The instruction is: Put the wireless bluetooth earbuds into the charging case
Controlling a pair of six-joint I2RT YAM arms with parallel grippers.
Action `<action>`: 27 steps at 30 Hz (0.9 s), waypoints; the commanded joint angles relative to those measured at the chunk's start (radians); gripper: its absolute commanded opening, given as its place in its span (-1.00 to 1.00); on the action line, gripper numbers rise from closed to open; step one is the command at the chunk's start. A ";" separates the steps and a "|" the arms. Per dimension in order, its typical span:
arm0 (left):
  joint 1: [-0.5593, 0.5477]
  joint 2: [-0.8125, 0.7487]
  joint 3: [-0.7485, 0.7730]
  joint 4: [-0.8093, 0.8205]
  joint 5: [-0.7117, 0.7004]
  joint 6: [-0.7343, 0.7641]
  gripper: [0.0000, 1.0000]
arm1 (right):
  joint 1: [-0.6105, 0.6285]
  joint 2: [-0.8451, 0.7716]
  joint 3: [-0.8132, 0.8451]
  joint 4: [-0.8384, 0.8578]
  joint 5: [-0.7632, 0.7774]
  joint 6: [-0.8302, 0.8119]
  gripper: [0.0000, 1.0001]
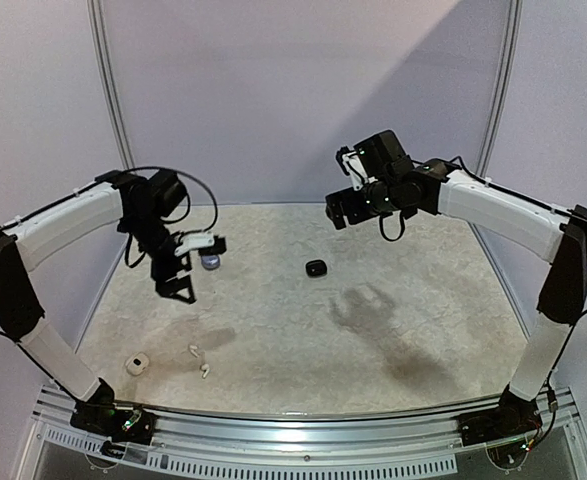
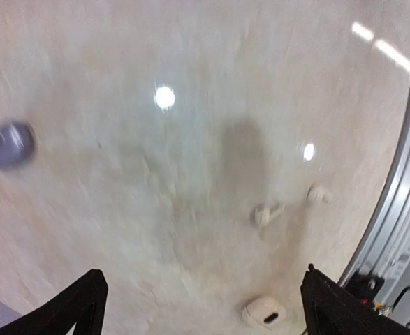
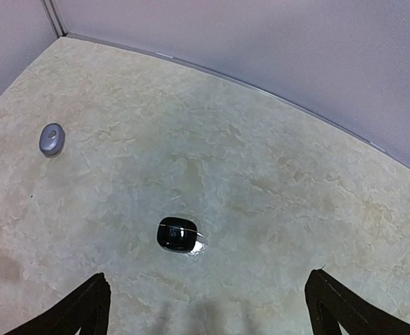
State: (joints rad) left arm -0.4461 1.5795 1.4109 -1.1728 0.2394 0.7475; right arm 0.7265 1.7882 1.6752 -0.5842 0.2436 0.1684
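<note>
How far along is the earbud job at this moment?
Done: nothing visible; the white earbuds lie loose on the table near the white case. In hand: nothing; left claw and right claw hang open and empty. Left: picking up both earbuds and seating them in the case.

Near the front rail on my left, the white case and two white earbuds lie close together, leaving only narrow gaps for my left gripper, which hangs above with fingers spread. Bare tabletop surrounds the black case below my wide-spread right gripper, so every side is free. The lavender case sits well apart, leftward
</note>
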 commanded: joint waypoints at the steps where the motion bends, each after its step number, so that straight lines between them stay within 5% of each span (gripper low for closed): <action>1: 0.153 -0.030 -0.224 -0.343 -0.291 0.152 0.98 | -0.004 0.072 0.066 0.025 -0.044 -0.041 0.98; 6: 0.209 -0.113 -0.436 -0.260 -0.408 0.150 0.98 | -0.003 0.101 0.075 -0.008 -0.077 -0.023 0.98; 12: 0.209 -0.152 -0.560 -0.150 -0.328 0.063 0.98 | -0.003 0.105 0.068 -0.055 -0.078 0.000 0.98; 27: 0.141 -0.113 -0.713 0.100 -0.367 -0.036 0.70 | -0.003 0.084 0.019 -0.090 -0.051 0.088 0.98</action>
State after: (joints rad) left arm -0.2764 1.4738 0.7174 -1.1278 -0.1349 0.7143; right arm 0.7261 1.8755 1.7248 -0.6468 0.1738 0.2268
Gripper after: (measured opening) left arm 0.866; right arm 0.988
